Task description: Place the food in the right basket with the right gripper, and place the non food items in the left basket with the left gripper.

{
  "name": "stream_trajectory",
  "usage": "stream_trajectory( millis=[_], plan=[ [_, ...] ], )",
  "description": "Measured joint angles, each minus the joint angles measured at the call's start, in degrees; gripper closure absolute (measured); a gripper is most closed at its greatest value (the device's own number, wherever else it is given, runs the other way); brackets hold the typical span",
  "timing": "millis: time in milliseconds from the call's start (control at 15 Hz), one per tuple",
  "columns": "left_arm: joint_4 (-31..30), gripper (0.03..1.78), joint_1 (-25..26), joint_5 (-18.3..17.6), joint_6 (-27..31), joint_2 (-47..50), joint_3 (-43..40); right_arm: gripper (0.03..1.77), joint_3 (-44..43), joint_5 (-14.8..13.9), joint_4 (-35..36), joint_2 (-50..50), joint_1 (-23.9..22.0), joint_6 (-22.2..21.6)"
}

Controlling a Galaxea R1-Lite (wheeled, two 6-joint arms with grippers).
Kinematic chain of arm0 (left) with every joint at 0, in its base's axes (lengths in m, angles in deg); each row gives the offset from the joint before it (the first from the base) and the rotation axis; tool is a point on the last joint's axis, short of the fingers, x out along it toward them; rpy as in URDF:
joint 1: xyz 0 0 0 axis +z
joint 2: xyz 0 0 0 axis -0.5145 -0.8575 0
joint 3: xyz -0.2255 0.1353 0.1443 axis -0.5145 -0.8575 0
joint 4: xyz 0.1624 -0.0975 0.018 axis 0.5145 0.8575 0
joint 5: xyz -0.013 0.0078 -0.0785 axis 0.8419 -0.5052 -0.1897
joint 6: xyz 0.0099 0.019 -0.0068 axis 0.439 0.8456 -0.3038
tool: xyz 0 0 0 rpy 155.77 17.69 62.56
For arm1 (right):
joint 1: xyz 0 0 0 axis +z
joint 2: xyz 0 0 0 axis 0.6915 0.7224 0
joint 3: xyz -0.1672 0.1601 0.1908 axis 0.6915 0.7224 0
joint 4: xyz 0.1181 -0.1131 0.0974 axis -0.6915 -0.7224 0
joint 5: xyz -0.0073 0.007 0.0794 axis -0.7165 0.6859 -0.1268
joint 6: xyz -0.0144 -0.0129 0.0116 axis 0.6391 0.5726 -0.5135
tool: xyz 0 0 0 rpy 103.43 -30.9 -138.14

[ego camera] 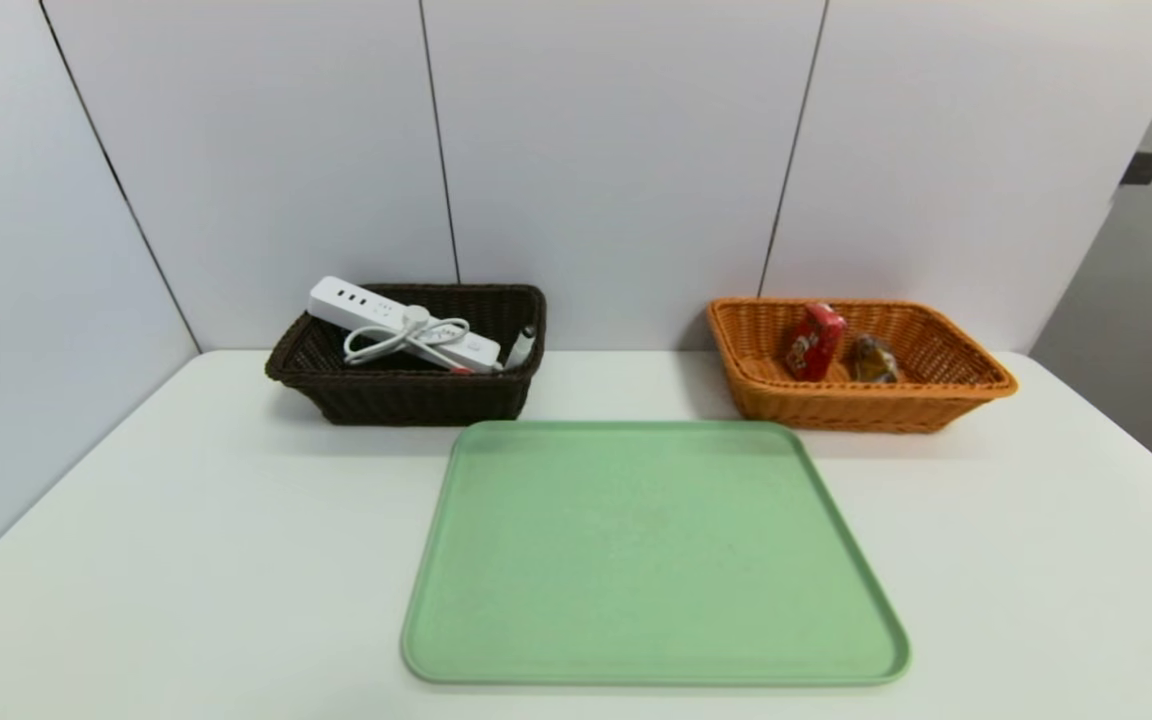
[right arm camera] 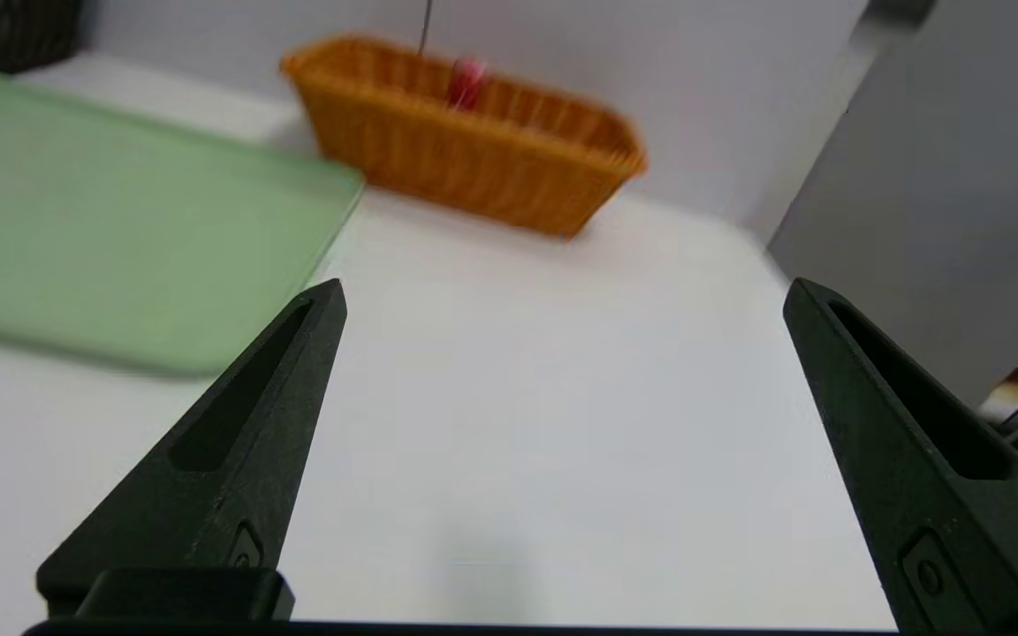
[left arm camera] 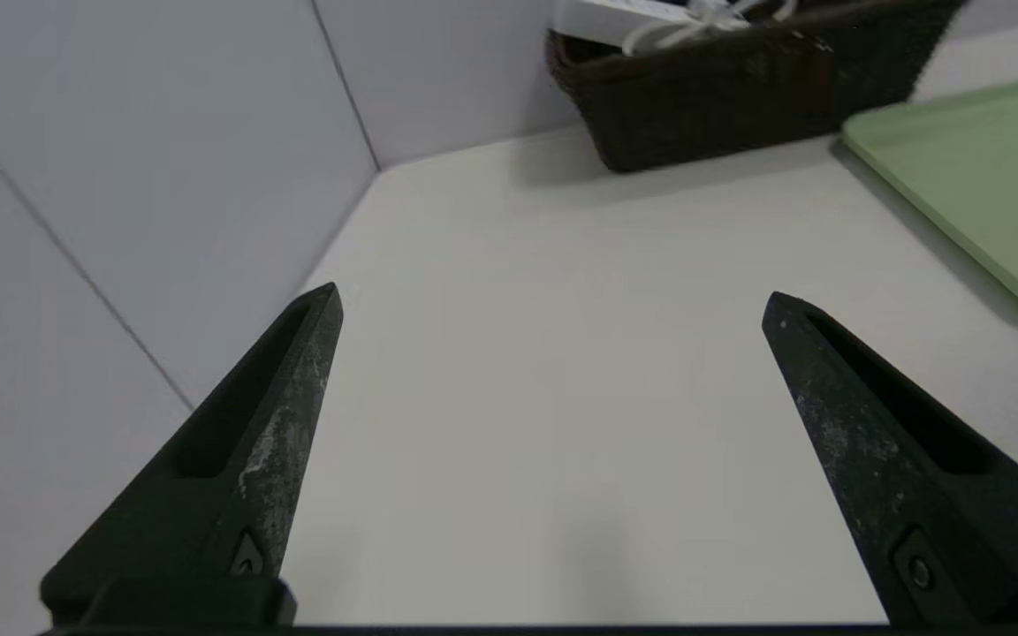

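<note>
Left gripper (left arm camera: 551, 300) spread wide, empty, low over table; dark basket (ego camera: 406, 395) ahead holds power strip (ego camera: 401, 322), long axis slanting across. Tray (ego camera: 651, 550) bare. Orange basket (ego camera: 861, 405) holds red carton (ego camera: 816, 342), snack packet (ego camera: 873, 360). Right gripper (right arm camera: 562, 296) spread, empty. Sorting looks done.

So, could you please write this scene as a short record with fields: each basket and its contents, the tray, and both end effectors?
left basket: dark brown wicker, holds white power strip with coiled cord, marker leaning at its inner wall
right basket: orange wicker, holds red carton and snack packet
tray: green, nothing on it
left end effector: open, above bare table, holds nothing
right end effector: open, above bare table, holds nothing
</note>
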Motion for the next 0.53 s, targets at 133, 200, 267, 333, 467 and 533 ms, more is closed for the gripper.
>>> stream_trajectory(
  millis=[133,200,267,333,467,533],
  plan=[
    [5.7,0.12,0.0,-4.3,-2.7,0.0,0.0,0.09,0.1,1.0,-5.3,0.0,0.0,-2.5],
    [6.2,0.12,0.0,-4.6,-4.7,0.0,0.0,0.09,0.1,0.9,-5.5,0.0,0.0,-3.9],
    [6.4,0.12,0.0,-4.6,-6.8,0.0,0.0,0.09,0.1,0.5,-5.6,0.0,0.0,-5.7],
    [6.4,0.12,0.0,-4.4,-8.0,0.0,0.0,0.09,0.1,-0.2,-5.7,0.0,0.0,-8.1],
    [6.4,0.12,0.0,-4.0,-8.8,0.0,0.0,0.09,0.1,-1.5,-5.6,0.0,0.0,-11.4],
    [6.4,0.12,0.0,-3.9,-8.9,0.0,0.0,0.09,0.1,-2.0,-5.6,0.0,0.0,-12.0]
  ],
)
